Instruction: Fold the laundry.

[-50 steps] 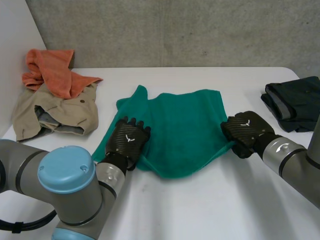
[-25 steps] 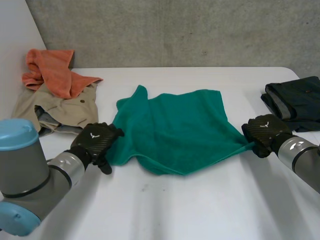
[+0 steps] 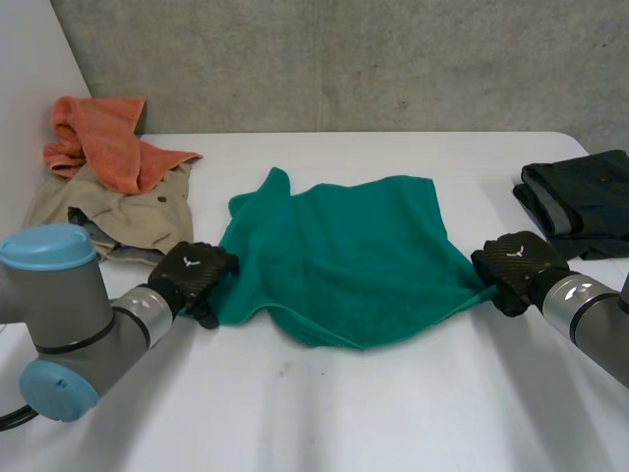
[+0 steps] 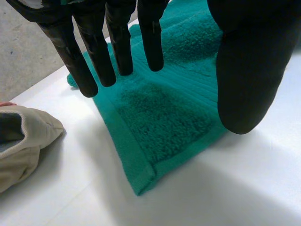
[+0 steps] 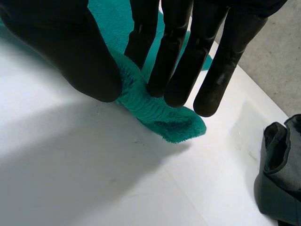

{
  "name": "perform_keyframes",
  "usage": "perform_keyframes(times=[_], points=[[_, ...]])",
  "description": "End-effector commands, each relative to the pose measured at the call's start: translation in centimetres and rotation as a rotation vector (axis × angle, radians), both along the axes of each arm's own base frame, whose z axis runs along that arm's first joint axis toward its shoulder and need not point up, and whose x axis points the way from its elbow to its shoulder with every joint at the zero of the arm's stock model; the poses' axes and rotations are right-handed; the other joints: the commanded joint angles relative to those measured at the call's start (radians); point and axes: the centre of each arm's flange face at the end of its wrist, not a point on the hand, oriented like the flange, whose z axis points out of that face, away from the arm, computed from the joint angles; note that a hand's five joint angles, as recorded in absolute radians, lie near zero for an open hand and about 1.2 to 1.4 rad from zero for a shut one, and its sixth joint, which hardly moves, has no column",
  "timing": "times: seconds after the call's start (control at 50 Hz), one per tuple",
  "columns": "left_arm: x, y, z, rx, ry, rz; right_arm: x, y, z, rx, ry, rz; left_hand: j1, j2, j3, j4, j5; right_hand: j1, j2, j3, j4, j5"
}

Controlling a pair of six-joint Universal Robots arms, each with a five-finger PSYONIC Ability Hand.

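item 1, teal towel (image 3: 344,261): one, spread mostly flat in the middle of the white table (image 3: 324,413), with its far left corner pushed up in a small peak. we judge it is laid out this way so it can be drawn square for a first fold, which is not yet made

item 2, left hand (image 3: 195,275): one, at the towel's near left corner. in its wrist view we see the fingers (image 4: 120,42) straight and the thumb held apart. the corner lies flat on the table beneath the palm and nothing is grasped. we take the hand to be placed there to take up or pin that corner

item 3, right hand (image 3: 513,267): one, at the towel's near right corner. in its wrist view the thumb (image 5: 80,52) and fingers pinch a bunched ridge of the terry, and the corner tip sticks out past the fingertips. we judge this grip serves to pull that side taut

item 4, orange cloth (image 3: 103,138): one, crumpled on top of item 5, well apart from the towel

item 5, beige garment (image 3: 128,221): one, in a heap at the table's far left, near the left hand

item 6, dark garment (image 3: 580,202): one, folded at the table's right edge, near the right hand but apart from it

tally: four laundry pieces, two hands, one table
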Motion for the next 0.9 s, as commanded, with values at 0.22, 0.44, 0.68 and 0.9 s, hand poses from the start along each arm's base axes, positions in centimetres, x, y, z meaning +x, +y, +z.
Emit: perform_keyframes(times=[0.22,0.44,0.68,0.9], points=[[-0.6,-1.9,-1.1,-0.018,-0.018,-0.008,0.0,0.2,-0.2,0.008,0.001,0.0,0.253,0.251,0.251,0.247,0.244,0.401,0.22,0.216,0.208,0.228],[-1.0,-2.9,-0.9,-0.045,-0.011,-0.01,0.0,0.4,-0.3,0.015,0.002,0.0,0.532,0.53,0.531,0.526,0.524,0.401,0.22,0.216,0.208,0.228],[-1.4,-2.9,-1.4,-0.041,-0.011,-0.024,0.0,0.4,-0.4,0.019,0.002,0.0,0.913,0.911,0.911,0.907,0.904,0.401,0.22,0.216,0.208,0.228],[-0.3,-2.3,3.3,-0.142,-0.02,0.086,-0.2,0.2,0.4,0.001,0.003,-0.007,0.934,0.932,0.932,0.928,0.925,0.401,0.22,0.216,0.208,0.228]])
